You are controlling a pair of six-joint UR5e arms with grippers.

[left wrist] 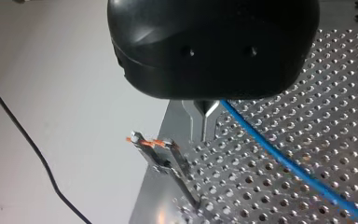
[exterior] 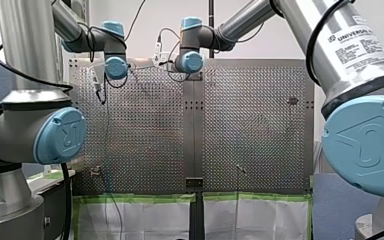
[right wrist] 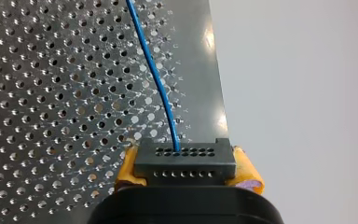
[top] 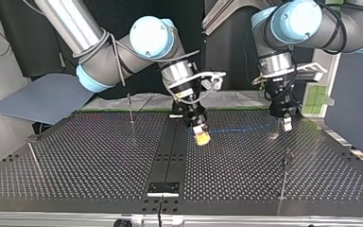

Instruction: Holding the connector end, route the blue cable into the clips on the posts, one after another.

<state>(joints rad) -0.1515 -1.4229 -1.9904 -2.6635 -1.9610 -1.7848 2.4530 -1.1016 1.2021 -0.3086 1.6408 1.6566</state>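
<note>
My right gripper (right wrist: 189, 171) is shut on the black connector (right wrist: 186, 156), held between its yellow pads (right wrist: 249, 173). The blue cable (right wrist: 154, 74) leaves the connector and runs away over the perforated table. In the top view it stretches low over the plate as the blue cable (top: 238, 127), from my right gripper (top: 201, 135) to my left gripper (top: 286, 123). In the left wrist view my left gripper (left wrist: 204, 133) has its metal fingers (left wrist: 196, 122) shut, and the blue cable (left wrist: 279, 156) comes out beside them. A clip post (left wrist: 161, 154) with orange marks stands just ahead of them.
Thin posts stand on the table: one post (top: 130, 109) at the top view's back left, one post (top: 34, 161) at its left edge, one post (top: 285, 172) at its front right. A black centre strip (top: 170, 156) divides the plate. A black wire (left wrist: 25, 140) hangs off the table's edge.
</note>
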